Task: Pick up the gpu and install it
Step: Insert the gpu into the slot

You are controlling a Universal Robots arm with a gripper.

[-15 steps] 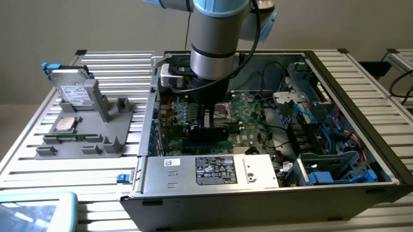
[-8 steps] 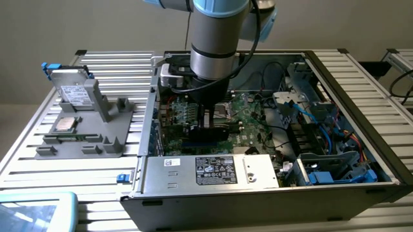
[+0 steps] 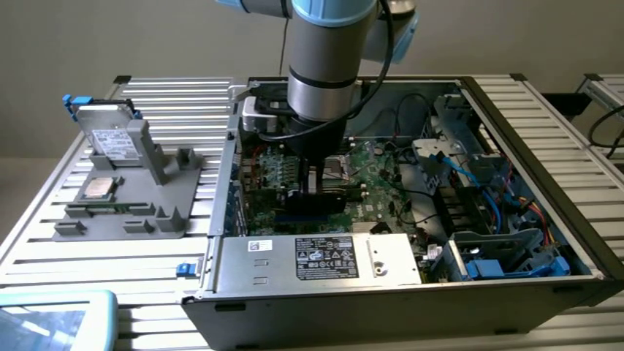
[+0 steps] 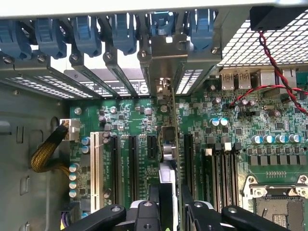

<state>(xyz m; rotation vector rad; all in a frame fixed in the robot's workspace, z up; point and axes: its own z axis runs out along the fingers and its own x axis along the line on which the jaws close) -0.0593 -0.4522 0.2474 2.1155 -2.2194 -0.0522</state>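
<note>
Inside the open grey metal computer case [image 3: 410,292], the end effector [image 4: 169,195] grips the thin green-and-black gpu card [image 4: 168,142] edge-on, just above the green motherboard [image 4: 226,130]. If the card sits off its slot, or its silver end bracket [image 4: 163,65] snags, pressing could bend it.
</note>
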